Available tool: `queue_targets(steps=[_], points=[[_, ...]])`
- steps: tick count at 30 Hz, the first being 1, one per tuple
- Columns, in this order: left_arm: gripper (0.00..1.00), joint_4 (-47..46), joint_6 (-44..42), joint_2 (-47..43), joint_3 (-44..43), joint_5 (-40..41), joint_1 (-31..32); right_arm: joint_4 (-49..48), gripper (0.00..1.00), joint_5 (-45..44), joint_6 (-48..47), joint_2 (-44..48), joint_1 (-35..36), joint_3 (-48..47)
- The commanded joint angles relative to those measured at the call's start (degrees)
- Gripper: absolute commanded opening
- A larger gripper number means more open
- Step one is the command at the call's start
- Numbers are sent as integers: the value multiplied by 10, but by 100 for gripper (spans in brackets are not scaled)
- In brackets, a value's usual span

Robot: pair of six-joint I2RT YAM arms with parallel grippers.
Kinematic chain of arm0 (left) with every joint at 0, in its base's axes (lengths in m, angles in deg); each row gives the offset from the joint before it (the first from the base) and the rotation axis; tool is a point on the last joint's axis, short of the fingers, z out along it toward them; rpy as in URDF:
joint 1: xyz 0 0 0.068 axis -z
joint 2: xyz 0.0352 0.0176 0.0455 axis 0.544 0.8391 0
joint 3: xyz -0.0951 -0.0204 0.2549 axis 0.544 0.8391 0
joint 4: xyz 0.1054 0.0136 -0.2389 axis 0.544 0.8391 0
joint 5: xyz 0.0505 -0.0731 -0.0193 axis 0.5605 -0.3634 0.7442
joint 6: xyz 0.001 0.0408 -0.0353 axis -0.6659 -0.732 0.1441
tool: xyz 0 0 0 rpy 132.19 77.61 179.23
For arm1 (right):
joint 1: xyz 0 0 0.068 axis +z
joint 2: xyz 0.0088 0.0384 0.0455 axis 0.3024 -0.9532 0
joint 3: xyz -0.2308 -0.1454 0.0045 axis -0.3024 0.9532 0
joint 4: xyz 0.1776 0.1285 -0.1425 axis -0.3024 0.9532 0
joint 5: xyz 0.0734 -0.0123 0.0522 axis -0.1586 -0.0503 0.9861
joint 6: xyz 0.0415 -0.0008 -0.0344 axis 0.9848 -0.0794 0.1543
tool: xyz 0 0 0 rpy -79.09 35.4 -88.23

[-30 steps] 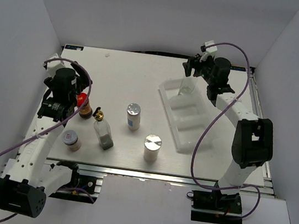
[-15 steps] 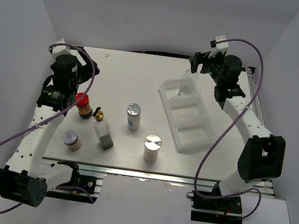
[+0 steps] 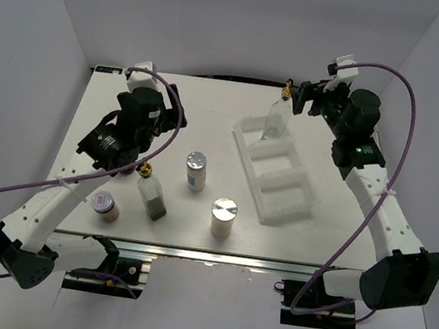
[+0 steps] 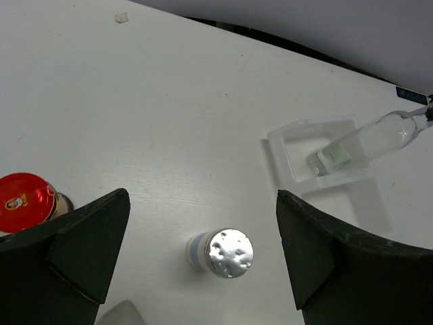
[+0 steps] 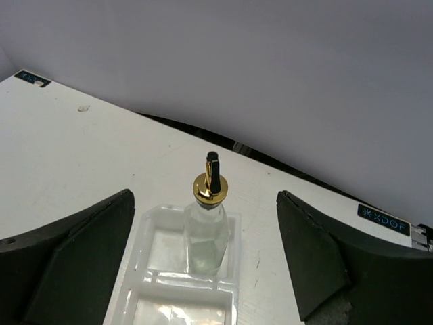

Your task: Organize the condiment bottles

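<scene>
At the far end of the white tray (image 3: 248,169), one clear glass bottle (image 3: 276,117) with a gold spout stands upright in the end compartment; the other two compartments show nothing inside. The right gripper (image 5: 203,196) hangs just beside the bottle on the side away from the tray's long left wall – its fingers spread wide, touching nothing, with the bottle framed between them in the wrist view.

Left of the tray, the other containers stand on the bare table (image 3: 210,114). A silver-lidded cylinder (image 3: 223,216) stands near the tray's near-left corner. A second silver-lidded cylinder (image 3: 195,169) sits a little farther left. Beyond that, farther from the tray, comes the second glass bottle (image 3: 151,193), dark at the bottom, and the short pale-lidded jar (image 3: 105,206) is farthest out in the overhead view.

The left gripper (image 4: 201,196) hovers over that cluster, well apart from the tray – fingers parted, gripping nothing. Its wrist camera catches the red-capped jar (image 4: 24,202) at the frame's left edge; from overhead the left arm hides it.
</scene>
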Motion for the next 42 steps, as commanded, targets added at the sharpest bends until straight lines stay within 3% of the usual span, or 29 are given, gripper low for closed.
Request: queue_targets(steps=[1, 7, 13, 26, 32, 35, 39, 40, 42], points=[[98, 71, 28, -40, 3, 72, 34, 31, 89, 7, -7, 31, -2, 12], [98, 128, 54, -101, 58, 23, 60, 49, 89, 29, -15, 67, -2, 20], [98, 216, 49, -119, 49, 42, 62, 56, 89, 25, -21, 71, -2, 24], [98, 247, -13, -129, 102, 0, 63, 60, 89, -1, -40, 52, -2, 20], [98, 213, -42, -161, 153, -58, 63, 59, 89, 3, -56, 39, -1, 21], [98, 224, -43, -156, 162, -41, 62, 59, 89, -12, -69, 31, -2, 21], [85, 217, -48, -145, 169, -34, 63, 53, 89, -8, -74, 23, -2, 23], [76, 213, -48, -145, 170, -36, 63, 53, 89, -7, -75, 21, -2, 23], [69, 206, -52, -150, 174, -40, 63, 55, 89, -7, -78, 16, -2, 20]])
